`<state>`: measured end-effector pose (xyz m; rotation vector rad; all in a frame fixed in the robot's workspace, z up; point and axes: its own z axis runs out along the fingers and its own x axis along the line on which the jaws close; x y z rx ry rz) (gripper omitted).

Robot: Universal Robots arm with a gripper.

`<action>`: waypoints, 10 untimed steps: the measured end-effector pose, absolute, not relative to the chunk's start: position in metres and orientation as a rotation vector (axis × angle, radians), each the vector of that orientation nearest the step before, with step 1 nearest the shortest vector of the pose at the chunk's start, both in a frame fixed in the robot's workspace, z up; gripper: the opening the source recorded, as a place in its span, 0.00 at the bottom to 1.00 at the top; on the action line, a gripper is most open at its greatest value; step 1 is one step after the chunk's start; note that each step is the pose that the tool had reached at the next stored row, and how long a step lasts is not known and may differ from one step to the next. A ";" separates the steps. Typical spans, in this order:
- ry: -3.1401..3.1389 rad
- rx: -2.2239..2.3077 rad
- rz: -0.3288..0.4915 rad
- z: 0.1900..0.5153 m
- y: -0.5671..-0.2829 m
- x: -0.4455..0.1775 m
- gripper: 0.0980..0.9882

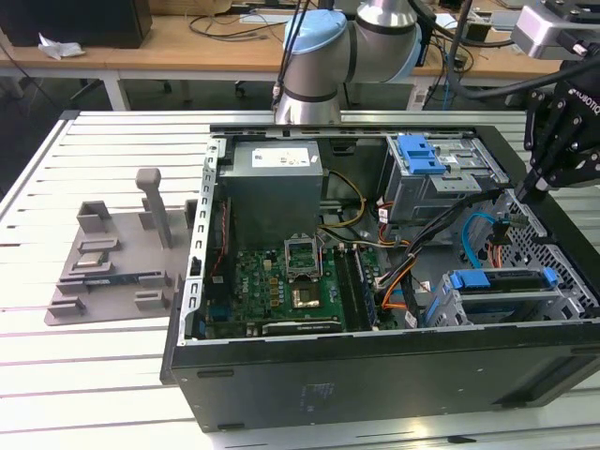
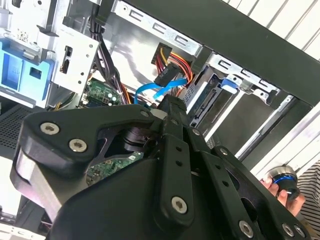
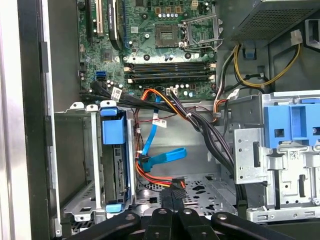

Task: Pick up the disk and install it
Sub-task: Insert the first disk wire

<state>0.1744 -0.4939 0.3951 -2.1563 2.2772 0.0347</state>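
Observation:
The disk (image 1: 502, 291) sits edge-on inside the grey drive cage (image 1: 572, 300) at the case's front corner, on the exterior view's right. Blue rails frame it. In the first wrist view the disk (image 3: 115, 167) stands in the same cage, with a blue tab at each end. My gripper (image 1: 518, 190) hangs over the case's right side, apart from the disk. Its fingers are pressed together in both wrist views. The gripper's tips (image 3: 172, 192) hang above a black plug (image 3: 178, 183) with orange and red wires, near a blue flat cable (image 3: 162, 159). The plug is not pinched.
The open black case (image 1: 375, 375) lies on a slatted white table. It holds a motherboard (image 1: 281, 281), a grey power supply (image 1: 277, 183) and a blue latch (image 1: 419, 155) on the upper drive bay. A grey fixture (image 1: 112, 258) lies left of it. A person's fingers (image 2: 282, 192) hold a round blue-ringed knob.

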 end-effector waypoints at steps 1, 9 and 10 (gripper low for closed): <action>2.277 -2.156 0.035 0.395 -0.493 0.174 0.01; 2.277 -2.156 0.035 0.389 -0.487 0.174 0.01; 2.277 -2.156 0.035 0.389 -0.486 0.174 0.01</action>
